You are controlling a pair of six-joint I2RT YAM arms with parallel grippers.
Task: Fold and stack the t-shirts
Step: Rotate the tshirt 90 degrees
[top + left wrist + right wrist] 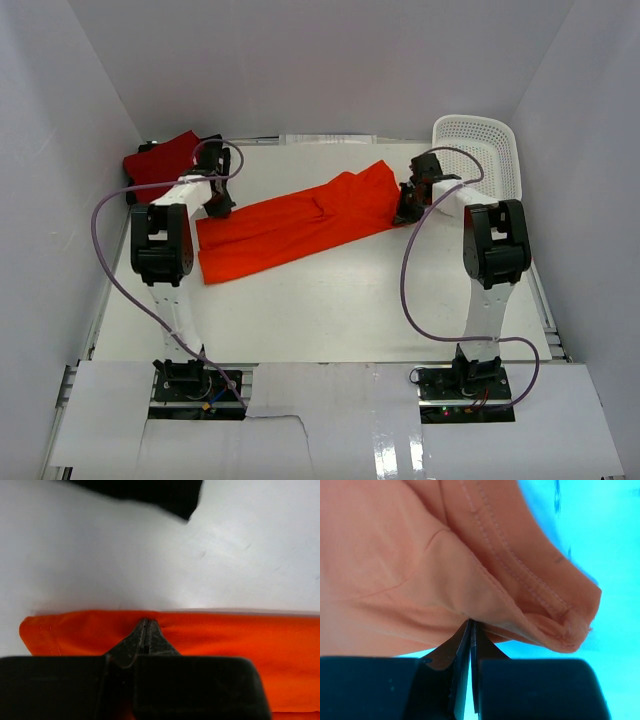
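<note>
The big white table [330, 300] lies under both claws. On it the orange t-shirt [300, 225] is pulled out into a long strip, and it runs all the way from the left claw [218, 205] to the right claw [408, 208]. The end by the left claw is about as wide as the end by the right claw, which is a bit bunched.

The white basket [480, 150] with little holes sits just past the right claw, a bit to its right, not touching the shirt. The red t-shirt [165, 160] is past the left claw and off to its left, in a soft heap. The black t-shirt [150, 492] shows only as a dark bit ahead of the left claw, apart from the orange one.

The left claw [146, 630] is pinched tight on the folded edge of the orange t-shirt [240, 640]. The right claw [471, 630] is pinched tight too, with the orange t-shirt's [395, 555] stitched edge caught between its tips.
</note>
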